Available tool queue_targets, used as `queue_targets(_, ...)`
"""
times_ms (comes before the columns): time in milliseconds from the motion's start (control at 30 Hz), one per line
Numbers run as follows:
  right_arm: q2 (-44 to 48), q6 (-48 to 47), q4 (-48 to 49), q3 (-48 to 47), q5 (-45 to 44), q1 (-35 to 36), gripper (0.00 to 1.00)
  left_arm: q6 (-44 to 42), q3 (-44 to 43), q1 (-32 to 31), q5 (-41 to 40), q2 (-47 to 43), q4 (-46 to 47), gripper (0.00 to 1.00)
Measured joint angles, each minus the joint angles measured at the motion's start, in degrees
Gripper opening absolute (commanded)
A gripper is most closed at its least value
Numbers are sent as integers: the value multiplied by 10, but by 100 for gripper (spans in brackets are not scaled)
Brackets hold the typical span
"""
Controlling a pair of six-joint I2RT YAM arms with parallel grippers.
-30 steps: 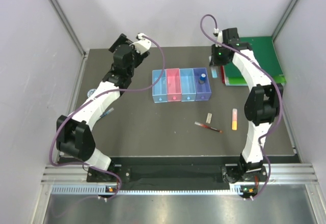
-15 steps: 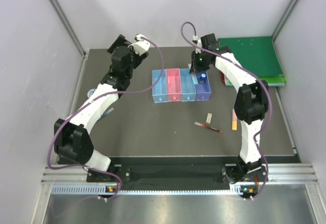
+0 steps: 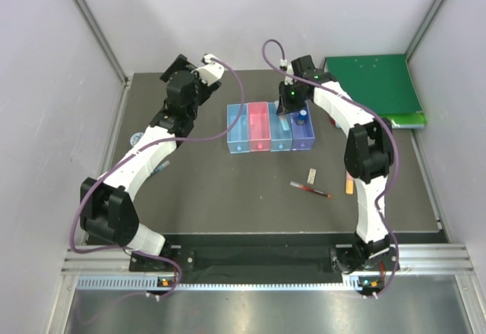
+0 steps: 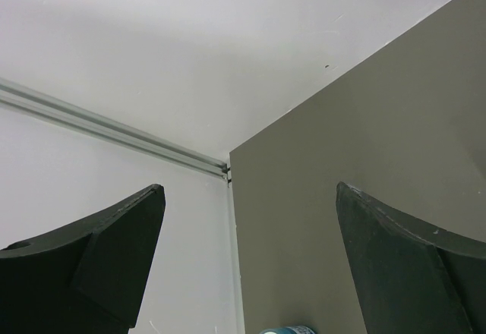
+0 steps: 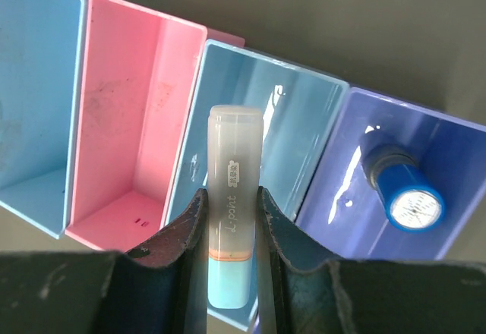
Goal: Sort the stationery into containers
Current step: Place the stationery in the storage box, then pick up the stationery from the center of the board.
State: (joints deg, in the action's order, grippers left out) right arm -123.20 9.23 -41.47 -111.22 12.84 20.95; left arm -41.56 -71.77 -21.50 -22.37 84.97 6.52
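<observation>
Right tool (image 5: 230, 197) swung left since earlier, now clenched on blue-white marker (image 5: 234, 152) over light blue tray (image 5: 304, 121); blue-capped bottle (image 5: 402, 190) sits in purple tray (image 5: 456, 148) to its right. Left tool (image 4: 249, 190) spread wide, holding nothing.

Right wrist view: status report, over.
Left gripper open, empty. Right gripper shut on blue-white marker, over light blue tray. Nothing in the way; bottle in purple tray.
</observation>
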Motion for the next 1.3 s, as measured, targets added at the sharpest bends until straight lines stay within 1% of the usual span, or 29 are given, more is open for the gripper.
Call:
queue_targets(67, -8, 0, 1, 0, 0, 3, 2, 0, 0, 0, 0, 0, 0, 99)
queue_targets(100, -12, 0, 1, 0, 0, 5, 6, 0, 1, 0, 0, 0, 0, 99)
queue_targets(167, -22, -1, 1, 0, -1, 7, 11, 0, 2, 0, 0, 0, 0, 99)
queue_targets(267, -31, -2, 0, 1, -3, 7, 15, 0, 3, 0, 0, 0, -1, 99)
queue_targets(300, -33, -2, 0, 2, -4, 7, 20, 0, 4, 0, 0, 0, 0, 99)
queue_targets(367, -33, -3, 0, 2, -6, 7, 23, 0, 6, 0, 0, 0, 0, 99)
queue_targets(400, -33, -5, 0, 2, -7, 7, 28, 0, 7, 0, 0, 0, -1, 99)
queue_targets(467, -33, -7, 1, 2, -8, 7, 32, 0, 8, 0, 0, 0, -1, 99)
queue_targets(500, -33, -10, 1, 2, -8, 7, 38, 0, 8, 0, 0, 0, 0, 99)
queue_targets(667, -33, -17, 2, 2, -10, 7, 45, 0, 11, 0, 0, 0, 0, 99)
queue_targets(700, -33, -17, 2, 2, -10, 7, 46, 0, 12, 0, 0, 0, 0, 99)
queue_targets(1033, -23, -35, 1, 2, -14, 6, 44, 0, 16, 0, 0, -1, 5, 99)
queue_targets(1133, 17, -47, 3, 27, -19, 1, 44, 0, 19, 0, 0, -2, 5, 99)
queue_targets(1300, 146, -69, 8, 103, -38, -16, 45, 0, 24, 0, 4, -6, 5, 99)
